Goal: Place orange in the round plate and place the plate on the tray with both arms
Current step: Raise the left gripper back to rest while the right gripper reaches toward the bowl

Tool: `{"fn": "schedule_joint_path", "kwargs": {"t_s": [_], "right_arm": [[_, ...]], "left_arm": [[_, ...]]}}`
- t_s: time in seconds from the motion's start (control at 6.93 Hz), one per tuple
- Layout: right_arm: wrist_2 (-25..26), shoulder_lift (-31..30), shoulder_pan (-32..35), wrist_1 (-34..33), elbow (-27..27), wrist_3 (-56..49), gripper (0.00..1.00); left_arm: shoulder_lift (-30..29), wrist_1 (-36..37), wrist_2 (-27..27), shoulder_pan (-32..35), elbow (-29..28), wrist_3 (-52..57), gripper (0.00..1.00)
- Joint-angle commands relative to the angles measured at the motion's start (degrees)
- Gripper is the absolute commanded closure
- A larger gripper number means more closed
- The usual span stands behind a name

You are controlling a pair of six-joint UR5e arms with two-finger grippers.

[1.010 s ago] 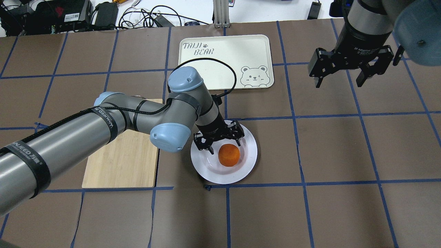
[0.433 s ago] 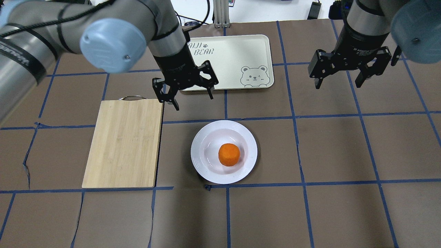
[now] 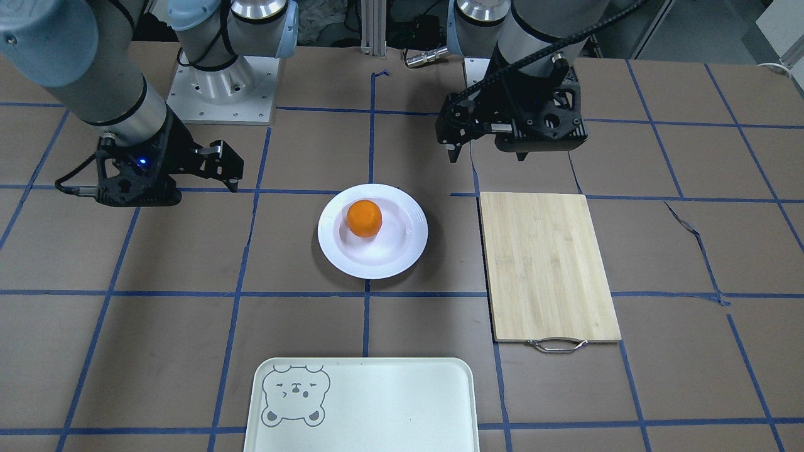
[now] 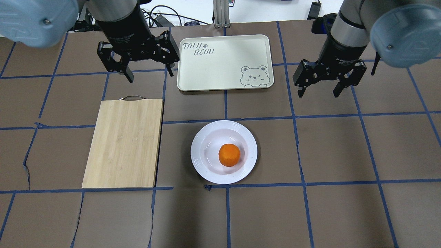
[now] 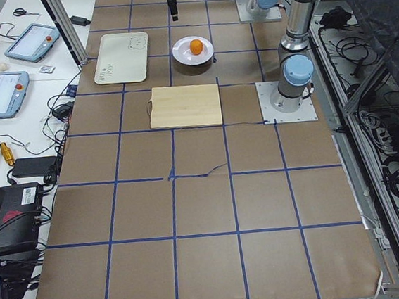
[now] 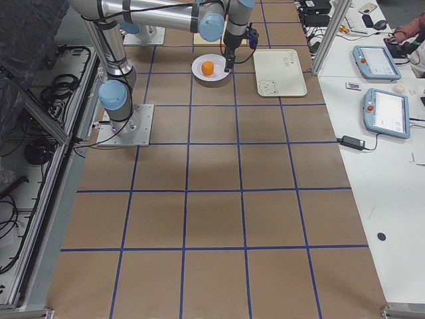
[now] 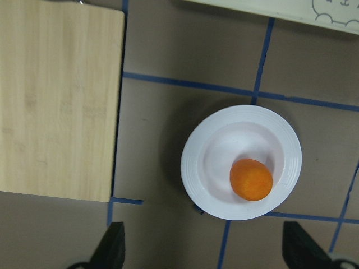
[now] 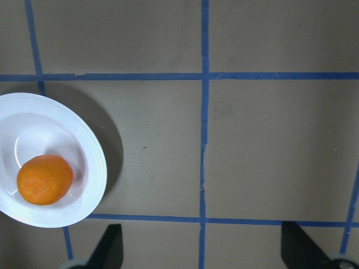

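The orange [image 4: 229, 155] rests in the sunken centre of the round white plate [image 4: 200, 163], in the middle of the table. The cream tray [image 4: 224, 62] with the bear face lies beyond the plate, apart from it. My left gripper [image 4: 150, 70] hangs open and empty, high up beside the tray's left end. My right gripper [image 4: 317, 93] is open and empty too, right of the tray. The left wrist view looks down on the orange [image 7: 251, 179] and the plate [image 7: 190, 168]. In the right wrist view the orange [image 8: 45, 179] and the plate [image 8: 92, 162] sit at the left edge.
A bamboo cutting board [image 4: 124, 143] with a metal handle lies left of the plate. Brown paper with blue tape lines covers the table. Cables and devices crowd the far edge behind the tray. Tablets lie on side benches in the side views.
My left gripper has lifted off the plate and swung back and left, to beside the tray. The right gripper has dropped a little and shifted left. The orange stays in the plate.
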State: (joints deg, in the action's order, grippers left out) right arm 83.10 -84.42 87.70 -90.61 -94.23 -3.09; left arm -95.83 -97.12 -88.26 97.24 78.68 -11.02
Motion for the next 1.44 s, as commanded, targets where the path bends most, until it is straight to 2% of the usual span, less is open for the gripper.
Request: {"fn": "schedule_joint_path", "kwargs": {"t_s": [0.0, 0.14, 0.29, 0.72, 1.01, 1.3], "right_arm": [[-8.1, 3.8, 0.1, -11.7, -8.0, -0.2, 0.0], [-16.1, 5.3, 0.0, -19.7, -13.5, -0.1, 0.0], [-21.3, 6.8, 0.1, -25.0, -17.3, 0.2, 0.0], [-27.6, 14.2, 0.1, -36.1, -20.2, -0.5, 0.0], [-32.5, 16.9, 0.3, -37.2, -21.3, -1.8, 0.02], [-33.2, 17.7, 0.6, -39.8, -22.8, -1.9, 0.03]], "left_arm": [[2.0, 7.7, -3.9, -4.8, 2.8, 9.3, 0.0], [3.5, 10.3, -3.8, -5.5, 5.9, 9.5, 0.0], [4.2, 15.0, -3.9, -5.5, 8.1, 9.1, 0.0], [5.0, 15.6, -3.2, -5.8, 8.9, 8.6, 0.0], [5.0, 15.6, -3.2, -5.9, 8.8, 8.7, 0.0], [5.0, 15.6, -3.2, -6.1, 8.6, 9.1, 0.0]]}}
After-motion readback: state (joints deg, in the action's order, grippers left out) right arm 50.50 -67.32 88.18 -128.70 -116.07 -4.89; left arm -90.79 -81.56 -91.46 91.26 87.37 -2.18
